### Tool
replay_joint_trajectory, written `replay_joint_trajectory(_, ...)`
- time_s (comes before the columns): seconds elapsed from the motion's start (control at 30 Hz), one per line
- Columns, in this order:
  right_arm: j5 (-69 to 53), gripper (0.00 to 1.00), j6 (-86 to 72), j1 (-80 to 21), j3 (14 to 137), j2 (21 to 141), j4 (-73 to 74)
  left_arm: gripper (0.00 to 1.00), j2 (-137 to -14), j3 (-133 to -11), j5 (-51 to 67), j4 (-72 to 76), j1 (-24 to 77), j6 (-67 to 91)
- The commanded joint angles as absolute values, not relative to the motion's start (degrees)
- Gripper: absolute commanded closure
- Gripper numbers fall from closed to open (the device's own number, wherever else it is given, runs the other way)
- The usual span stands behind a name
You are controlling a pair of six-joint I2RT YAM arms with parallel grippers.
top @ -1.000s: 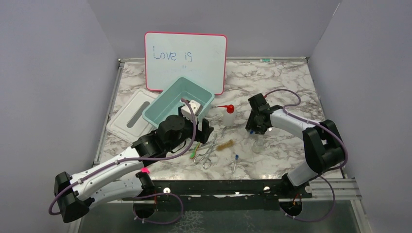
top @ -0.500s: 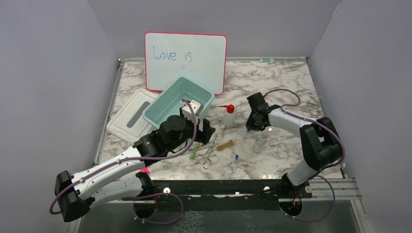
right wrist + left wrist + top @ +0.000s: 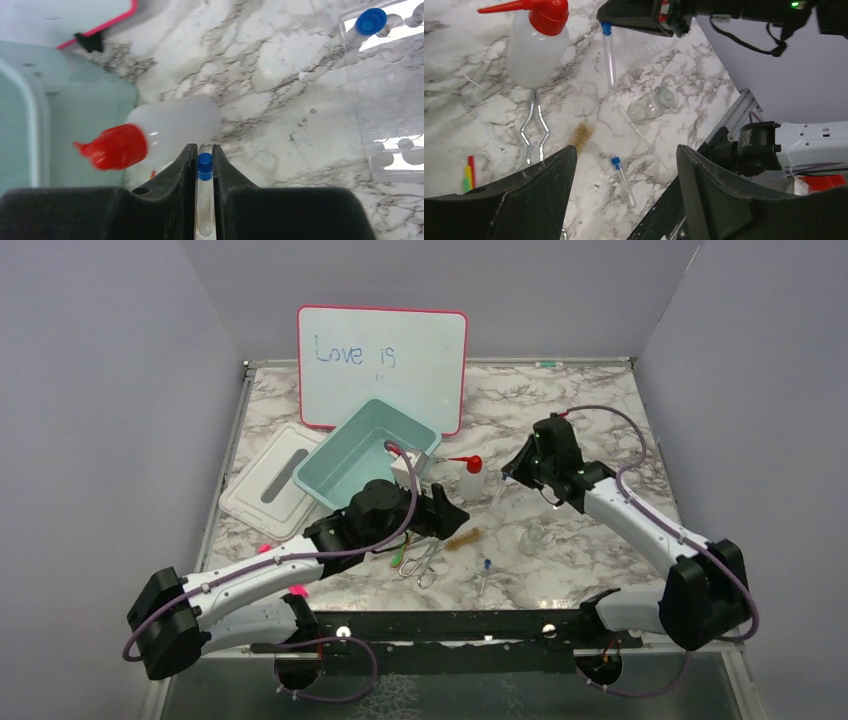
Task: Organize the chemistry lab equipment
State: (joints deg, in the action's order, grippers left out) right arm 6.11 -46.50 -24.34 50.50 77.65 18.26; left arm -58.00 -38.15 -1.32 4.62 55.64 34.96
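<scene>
Chemistry lab equipment (image 3: 462, 538) sits scattered near-centre on the veined marble table (image 3: 590, 400): white squeeze bottle (image 3: 536, 47) with red cone nozzle, glass flask (image 3: 651, 104) standing upright, wire tongs (image 3: 535, 127), brown bristle brush (image 3: 584, 137). Up right, the right gripper (image 3: 203, 152) pinches a blue-capped clear tube (image 3: 204, 167); the left gripper (image 3: 624, 155) gapes wide. The whiteboard (image 3: 382, 365) reads "Love is".

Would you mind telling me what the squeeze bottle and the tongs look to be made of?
The squeeze bottle looks like plastic: milky translucent body, opaque red nozzle. The tongs look like metal wire: thin, silvery, glinting.
</scene>
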Motion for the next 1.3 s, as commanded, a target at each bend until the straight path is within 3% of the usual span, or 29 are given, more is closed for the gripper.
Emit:
replay_joint_trajectory(0.0,0.49,0.83,-47.30,-24.59,49.45,69.94,19.27,0.26,-63.63,-37.70,4.11,16.10,55.72,43.32)
replay_joint_trajectory(0.43,-9.16,0.83,-50.90,-24.65,45.37,52.25,23.93,0.41,-81.80,-46.77,7.86,26.57,58.18,47.18)
replay_joint_trajectory(0.7,-11.43,0.83,-52.56,-24.62,43.14,49.68,23.53,0.78,-84.33,-48.56,10.43,27.26,58.27,44.49)
replay_joint_trajectory(0.87,-11.59,0.81,-51.21,-24.60,44.66,49.65,24.89,0.93,-83.85,-48.52,12.93,27.25,58.27,38.32)
replay_joint_trajectory(1.07,-16.14,0.56,-42.90,-24.64,50.65,52.48,31.20,0.97,-81.44,-47.97,16.52,27.05,58.27,26.61)
replay_joint_trajectory(1.27,-21.37,0.54,-36.66,-24.61,54.73,51.48,37.32,0.97,-78.20,-46.94,18.09,24.17,58.34,16.14)
